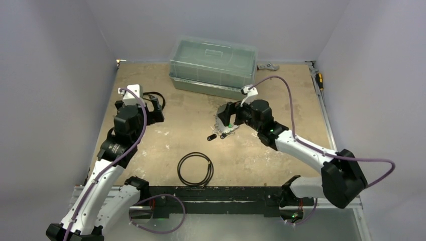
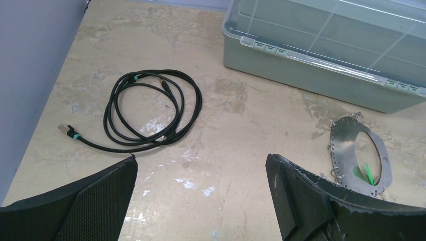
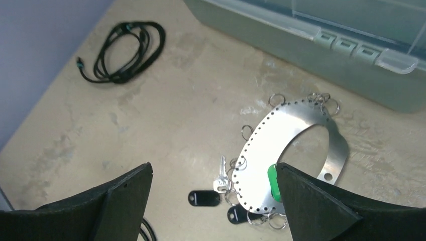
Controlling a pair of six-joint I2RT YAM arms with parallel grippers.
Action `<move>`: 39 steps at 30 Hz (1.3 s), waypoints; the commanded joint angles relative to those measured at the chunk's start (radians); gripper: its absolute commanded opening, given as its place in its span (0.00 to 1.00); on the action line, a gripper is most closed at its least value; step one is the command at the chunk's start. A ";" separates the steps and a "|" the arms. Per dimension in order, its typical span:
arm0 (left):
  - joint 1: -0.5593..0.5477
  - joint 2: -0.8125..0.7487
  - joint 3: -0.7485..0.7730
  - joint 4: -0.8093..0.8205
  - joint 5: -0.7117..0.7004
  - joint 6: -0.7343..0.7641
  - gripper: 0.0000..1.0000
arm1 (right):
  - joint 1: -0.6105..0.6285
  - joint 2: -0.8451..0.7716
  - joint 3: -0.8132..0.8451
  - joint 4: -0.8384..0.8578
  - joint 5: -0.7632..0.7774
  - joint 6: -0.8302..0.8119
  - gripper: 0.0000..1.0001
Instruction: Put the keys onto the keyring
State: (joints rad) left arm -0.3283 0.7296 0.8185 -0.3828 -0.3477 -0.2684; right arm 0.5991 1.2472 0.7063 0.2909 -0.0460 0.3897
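Our right claw (image 3: 213, 168) gapes wide, empty; right of centre, partly behind its right finger, lies the flat, perforated silvery keyring (image 3: 296, 118), a silver key and black key tags beside it. Our left claw (image 2: 201, 158) gapes too, empty.

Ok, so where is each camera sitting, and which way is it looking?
Top: high behind the arms, looking down at the table; both arms show.
Left wrist: on the left arm, facing the black cable and box; its open jaws show below.
Right wrist: on the right arm, looking down at the keyring and keys; its open jaws show.
Shared: both wrist views see cable, box and keyring.
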 commanded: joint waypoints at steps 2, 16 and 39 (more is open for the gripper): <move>0.005 -0.022 0.020 0.019 -0.003 0.015 0.99 | 0.027 0.122 0.120 -0.126 -0.008 -0.125 0.93; 0.005 -0.033 0.023 0.013 -0.002 0.014 0.99 | 0.111 0.483 0.448 -0.336 0.127 -0.228 0.55; 0.005 -0.055 0.021 0.012 -0.002 0.015 0.99 | 0.149 0.739 0.673 -0.450 0.285 -0.272 0.34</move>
State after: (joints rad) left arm -0.3283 0.6868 0.8185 -0.3847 -0.3477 -0.2684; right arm 0.7403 1.9812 1.3182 -0.1543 0.1970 0.1223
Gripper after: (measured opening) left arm 0.990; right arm 0.352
